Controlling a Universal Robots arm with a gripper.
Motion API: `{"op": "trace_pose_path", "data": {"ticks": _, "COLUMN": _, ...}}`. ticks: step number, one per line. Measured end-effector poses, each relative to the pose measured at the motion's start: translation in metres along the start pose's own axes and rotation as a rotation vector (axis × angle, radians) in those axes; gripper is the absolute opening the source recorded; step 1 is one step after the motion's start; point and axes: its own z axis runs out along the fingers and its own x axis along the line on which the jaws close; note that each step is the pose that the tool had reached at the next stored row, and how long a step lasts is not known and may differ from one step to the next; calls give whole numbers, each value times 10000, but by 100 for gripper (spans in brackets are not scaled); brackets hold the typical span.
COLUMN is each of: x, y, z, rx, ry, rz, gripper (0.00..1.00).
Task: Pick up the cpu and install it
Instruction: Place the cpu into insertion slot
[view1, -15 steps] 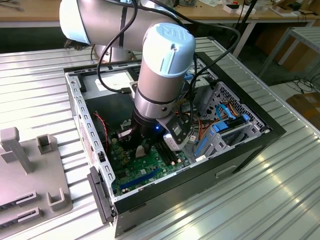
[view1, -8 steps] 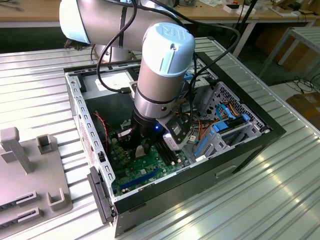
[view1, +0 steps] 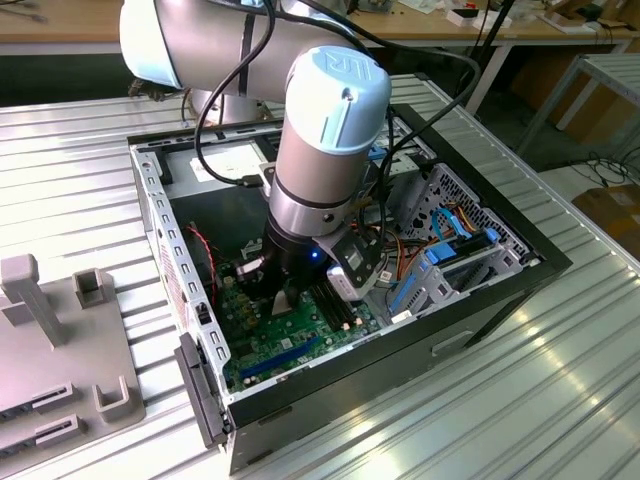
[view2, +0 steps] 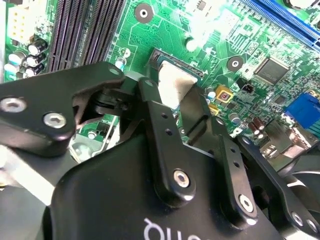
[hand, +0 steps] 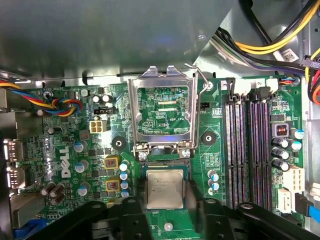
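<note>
Gripper (view1: 284, 298) inside open computer case (view1: 450, 335)

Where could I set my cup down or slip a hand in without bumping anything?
Free: the ribbed table on the exterior view's right of the computer case. Crowded: inside, around the arm, where the gripper clamps the chip beside cables.

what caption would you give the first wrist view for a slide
end effector holding the cpu at the open socket
</note>
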Motion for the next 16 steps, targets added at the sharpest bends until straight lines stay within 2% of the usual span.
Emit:
{"op": "trace_pose_path", "data": {"ticks": 1, "x": 0, "y": 0, "z": 0, "rx": 2, "ry": -3, "rz": 0, "gripper": 39}}
{"op": "trace_pose_path", "data": {"ticks": 2, "x": -2, "y": 0, "z": 1, "rx": -1, "ry": -7, "rz": -3, "gripper": 34}}
{"op": "trace_pose_path", "data": {"ticks": 10, "x": -3, "y": 0, "z": 4, "rx": -6, "ry": -12, "rz": -4, "gripper": 34}}
{"op": "trace_pose_path", "data": {"ticks": 12, "x": -3, "y": 1, "z": 6, "rx": -11, "ry": -11, "rz": -4, "gripper": 35}}
{"op": "trace_pose_path", "data": {"ticks": 13, "x": -3, "y": 1, "z": 5, "rx": -10, "ry": -10, "rz": -4, "gripper": 41}}
{"op": "trace_pose_path", "data": {"ticks": 14, "x": -3, "y": 1, "z": 3, "rx": -8, "ry": -9, "rz": -4, "gripper": 41}}
{"op": "trace_pose_path", "data": {"ticks": 16, "x": -1, "y": 1, "z": -34, "rx": -7, "ry": -9, "rz": -3, "gripper": 41}}
